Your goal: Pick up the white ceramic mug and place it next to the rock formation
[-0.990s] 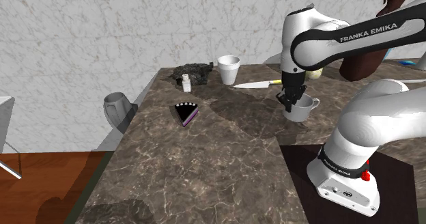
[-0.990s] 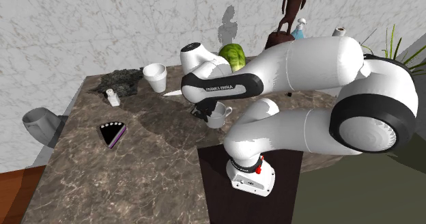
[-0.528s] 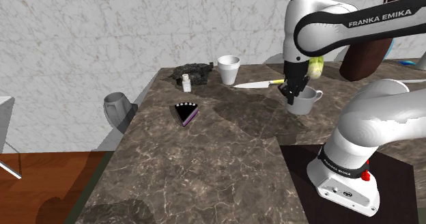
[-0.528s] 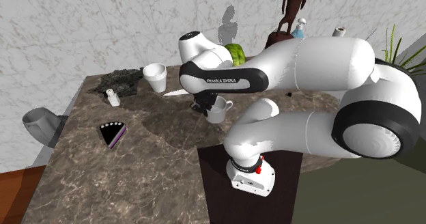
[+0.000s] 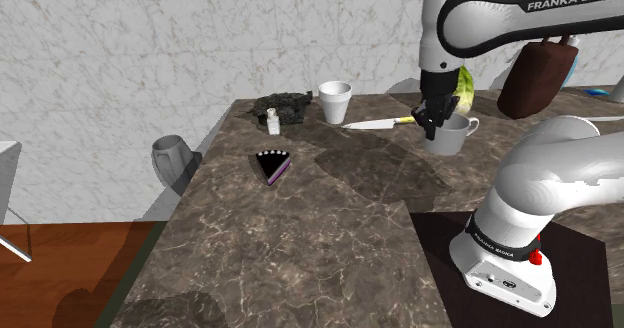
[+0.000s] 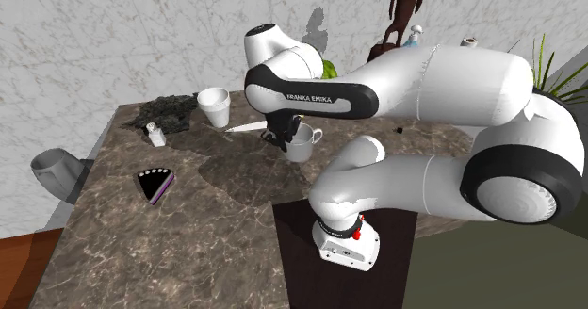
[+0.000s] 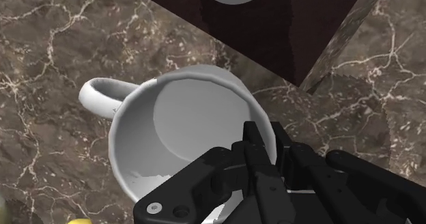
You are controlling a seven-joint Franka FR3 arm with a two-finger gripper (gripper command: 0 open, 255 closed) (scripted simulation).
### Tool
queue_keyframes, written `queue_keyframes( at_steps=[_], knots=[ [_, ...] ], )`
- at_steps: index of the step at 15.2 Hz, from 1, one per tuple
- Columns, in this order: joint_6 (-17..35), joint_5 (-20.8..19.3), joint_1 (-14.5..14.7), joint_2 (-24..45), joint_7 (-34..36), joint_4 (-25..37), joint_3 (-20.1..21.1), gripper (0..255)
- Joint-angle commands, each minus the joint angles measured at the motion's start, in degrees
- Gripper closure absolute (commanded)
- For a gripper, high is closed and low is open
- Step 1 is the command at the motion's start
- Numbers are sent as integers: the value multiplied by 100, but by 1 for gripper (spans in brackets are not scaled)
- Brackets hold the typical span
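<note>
The white mug (image 5: 450,134) hangs in the air above the brown marble counter, with my black gripper (image 5: 433,126) shut on its rim. In the second exterior view the mug (image 6: 303,145) is lifted off the surface under the gripper (image 6: 285,139). The wrist view looks down into the mug (image 7: 184,123), its handle pointing away to one side, one finger inside the rim and one outside at the gripper (image 7: 272,151). The dark rock formation (image 5: 281,105) lies at the far corner of the counter, well to the shoulder view's left of the mug; it is the rock formation (image 6: 171,110) in the second exterior view.
Near the rocks stand a small white shaker (image 5: 272,123) and a white paper cup (image 5: 336,102). A knife (image 5: 375,123) lies behind the mug's spot. A dark cake slice (image 5: 272,164) rests mid-counter. A grey bin (image 5: 172,158) stands on the floor beyond the counter edge.
The gripper has risen with the mug in it, lifting it off the counter and a little toward the back.
</note>
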Motion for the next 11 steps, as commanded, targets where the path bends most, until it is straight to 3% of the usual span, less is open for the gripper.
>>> queue_keyframes(
  at_steps=[1, 11],
  knots=[
    [-147, 20, 12, 13, 8, 158, 19, 255],
    [-854, 44, 20, 68, -22, 920, 43, 255]
  ],
)
